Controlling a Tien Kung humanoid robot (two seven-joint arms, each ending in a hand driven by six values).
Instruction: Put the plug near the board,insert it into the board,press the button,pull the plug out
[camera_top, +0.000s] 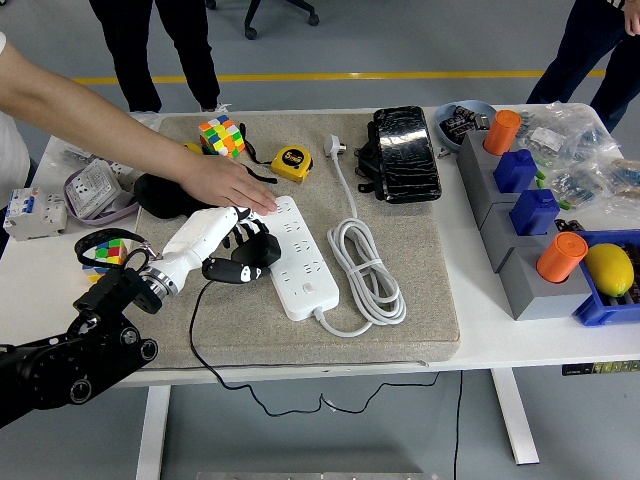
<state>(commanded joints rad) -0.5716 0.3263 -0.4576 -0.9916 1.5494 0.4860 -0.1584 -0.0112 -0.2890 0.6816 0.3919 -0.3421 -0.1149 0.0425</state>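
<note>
One small, light, hard black plug (250, 262) sits in your curled left hand (225, 245); hold its hard body, not its floppy cord.

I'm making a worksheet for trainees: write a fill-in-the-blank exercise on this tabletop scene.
1. The left robot hand grips a black ___ beside the white power strip.
2. A person's hand presses on the strip's ___ end.
3. The yellow tape measure lies beside a multicoloured ___.
4. The strip's white cable lies ___ on the mat.

Missing words: plug; far; cube; coiled
</note>
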